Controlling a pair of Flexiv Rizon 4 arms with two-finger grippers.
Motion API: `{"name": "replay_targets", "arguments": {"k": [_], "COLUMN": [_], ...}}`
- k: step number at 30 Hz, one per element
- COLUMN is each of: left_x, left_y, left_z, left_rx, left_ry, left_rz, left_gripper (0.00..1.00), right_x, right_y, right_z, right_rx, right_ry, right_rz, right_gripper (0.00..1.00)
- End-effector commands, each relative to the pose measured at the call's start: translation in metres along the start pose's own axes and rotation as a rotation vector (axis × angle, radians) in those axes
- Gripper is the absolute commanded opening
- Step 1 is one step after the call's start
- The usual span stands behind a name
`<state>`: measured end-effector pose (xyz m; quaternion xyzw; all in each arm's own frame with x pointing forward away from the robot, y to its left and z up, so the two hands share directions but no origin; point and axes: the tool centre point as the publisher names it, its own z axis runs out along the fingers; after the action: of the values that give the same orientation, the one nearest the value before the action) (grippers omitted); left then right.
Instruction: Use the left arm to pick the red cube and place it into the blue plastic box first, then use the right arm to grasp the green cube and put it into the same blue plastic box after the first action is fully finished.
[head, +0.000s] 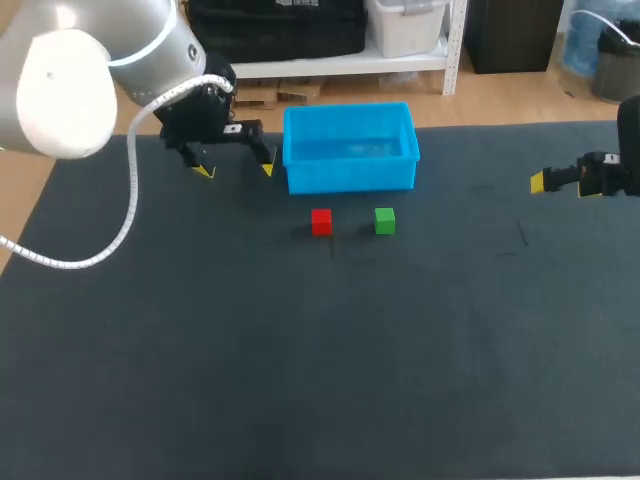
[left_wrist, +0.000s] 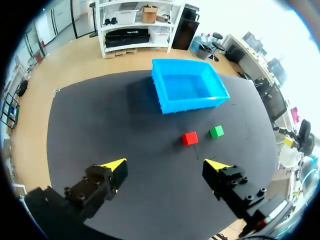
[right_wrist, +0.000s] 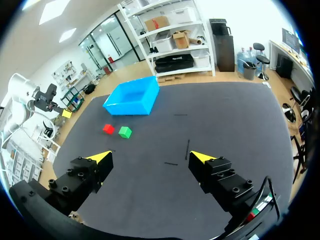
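I had a dark mat covering the table (head: 300, 380), with a few thin line marks (right_wrist: 187, 149) on it. The blue plastic box (head: 350, 177) sat at the far side. The red cube (head: 321, 221) and green cube (head: 385, 221) rested on the mat just in front of its near wall, close together but apart, with red on my left.

The left gripper (left_wrist: 166, 164) hung with its fingers spread wide and nothing between them, and the right gripper (right_wrist: 151, 157) was the same.

Only the head view showed the left claw just beside the box's left end and the right one well off to the right. The left wrist view looked down onto the box's floor. The right wrist view caught my left arm (right_wrist: 25, 107) beyond the cubes.
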<state>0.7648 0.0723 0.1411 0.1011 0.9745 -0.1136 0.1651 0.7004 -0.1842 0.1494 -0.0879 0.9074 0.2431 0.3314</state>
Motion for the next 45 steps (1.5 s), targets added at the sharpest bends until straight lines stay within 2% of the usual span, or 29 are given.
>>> {"name": "replay_targets", "arguments": {"k": [1, 10, 18, 26, 37, 45], "left_x": [0.000, 0.000, -0.015, -0.025, -0.023, -0.025], "left_y": [-0.001, -0.001, -0.011, -0.028, -0.066, -0.076], "left_z": [0.000, 0.000, 0.016, 0.033, 0.061, 0.078], "left_rx": [-0.003, -0.003, -0.082, -0.113, -0.137, -0.172], "left_ry": [0.000, 0.000, 0.094, 0.130, 0.170, 0.163], "left_rz": [-0.001, -0.001, -0.061, -0.102, -0.097, -0.088], "left_gripper": [1.00, 1.00, 1.00, 1.00, 1.00, 1.00], "right_x": [0.000, 0.000, 0.000, 0.000, 0.000, 0.000], "right_y": [0.000, 0.000, 0.000, 0.000, 0.000, 0.000], "right_z": [0.000, 0.000, 0.000, 0.000, 0.000, 0.000], "right_rx": [0.000, 0.000, 0.000, 0.000, 0.000, 0.000], "right_ry": [0.001, 0.001, 0.001, 0.001, 0.001, 0.001], "right_rz": [0.000, 0.000, 0.000, 0.000, 0.000, 0.000], "right_gripper": [1.00, 1.00, 1.00, 1.00, 1.00, 1.00]}}
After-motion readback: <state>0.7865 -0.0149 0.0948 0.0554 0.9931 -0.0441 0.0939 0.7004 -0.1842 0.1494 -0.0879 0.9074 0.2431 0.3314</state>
